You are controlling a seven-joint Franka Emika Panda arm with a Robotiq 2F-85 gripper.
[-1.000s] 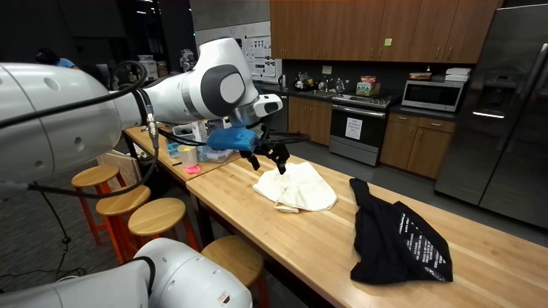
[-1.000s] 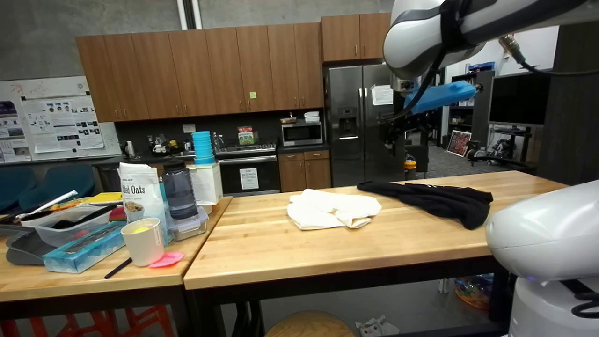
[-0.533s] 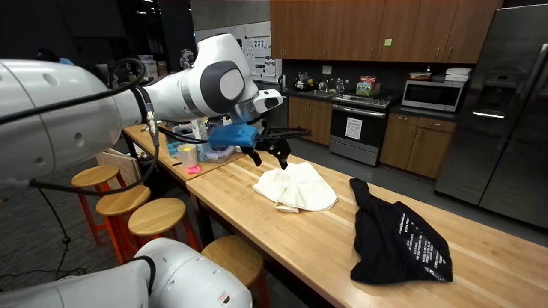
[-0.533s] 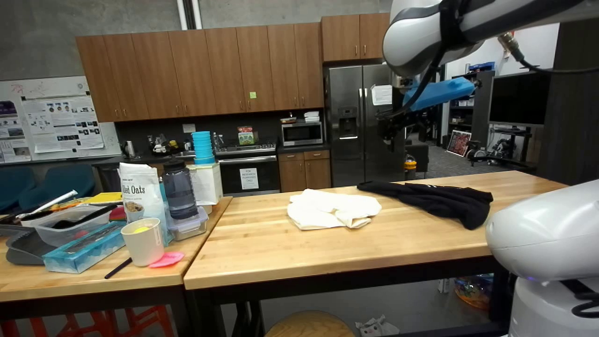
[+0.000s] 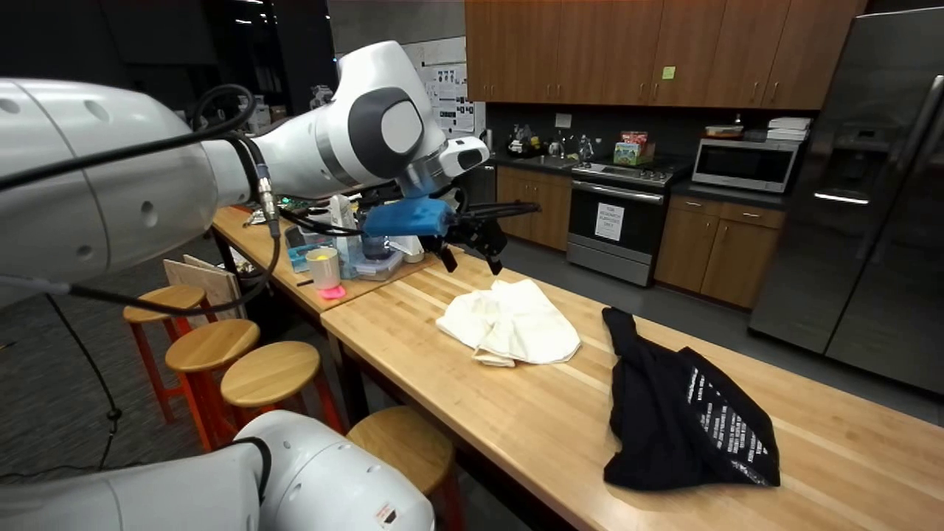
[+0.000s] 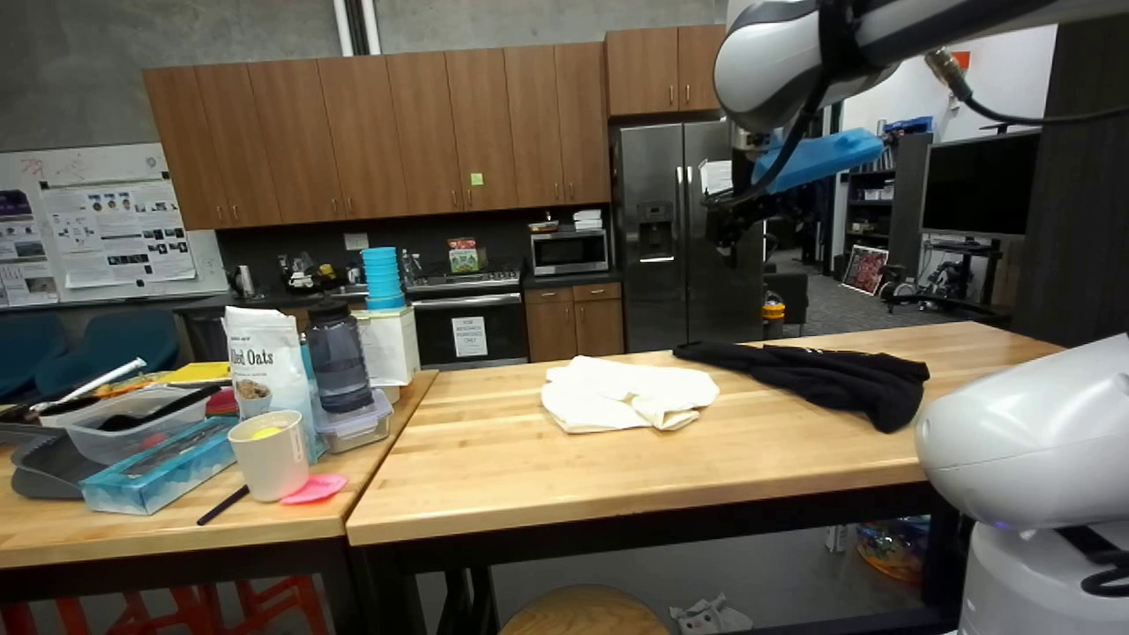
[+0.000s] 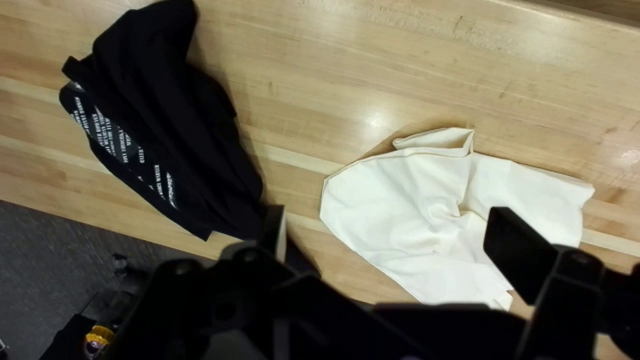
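Above the wooden table [image 5: 413,346] my gripper [image 5: 472,265] hangs in the air, open, and holds nothing. A crumpled white cloth [image 5: 525,328] lies nearest to it, lower down and apart from the fingertips. In the wrist view the gripper [image 7: 393,237] has its two fingers spread wide, with the white cloth [image 7: 400,215] seen on the table beyond the gap. A black garment with white print [image 7: 165,100] rests on the same table, at the left of that view. Both the white cloth [image 6: 617,392] and the black garment [image 6: 820,375] also appear in an exterior view.
An adjoining table carries a beige mug [image 6: 269,459], an oats bag [image 6: 265,362], a dark bottle [image 6: 340,362], a tissue box [image 6: 159,467] and plastic containers. Several round stools [image 5: 273,372] stand along the table's side. Loose cables [image 5: 501,210] surround the wrist.
My gripper and arm have risen further above the table. The jaws have stayed open. Neither the white cloth nor the black garment has moved.
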